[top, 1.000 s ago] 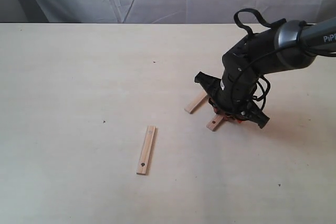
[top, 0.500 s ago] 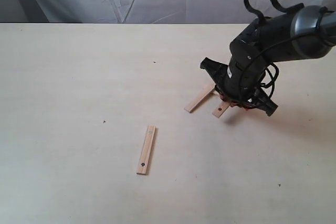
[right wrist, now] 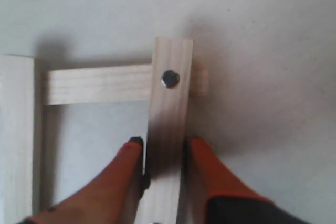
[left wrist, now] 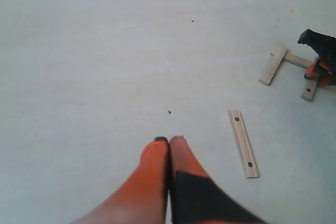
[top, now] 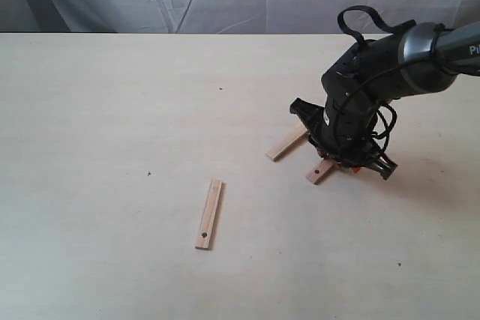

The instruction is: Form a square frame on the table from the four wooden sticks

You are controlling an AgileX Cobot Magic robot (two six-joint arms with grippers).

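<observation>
Evidently the holed stick [right wrist: 170, 103] is light, stiff, easily nudged; best pinched across its narrow edges; right pincer [right wrist: 165, 141] straddles it there, grip unclear; left pincer [left wrist: 169, 141] closed, empty.

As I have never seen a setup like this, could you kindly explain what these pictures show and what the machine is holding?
This is a robot with two arms, each ending in a two-fingered gripper. One picture comes from a camera standing off the arms, the other two from a camera on each wrist. Three wooden sticks sit together on the pale table under the right gripper: its orange fingers flank a holed stick that lies across a plain cross stick, with another plain stick beside; whether they clamp it I cannot tell. A fourth, the lone holed stick, lies apart. The left gripper is shut and holds nothing.
</observation>
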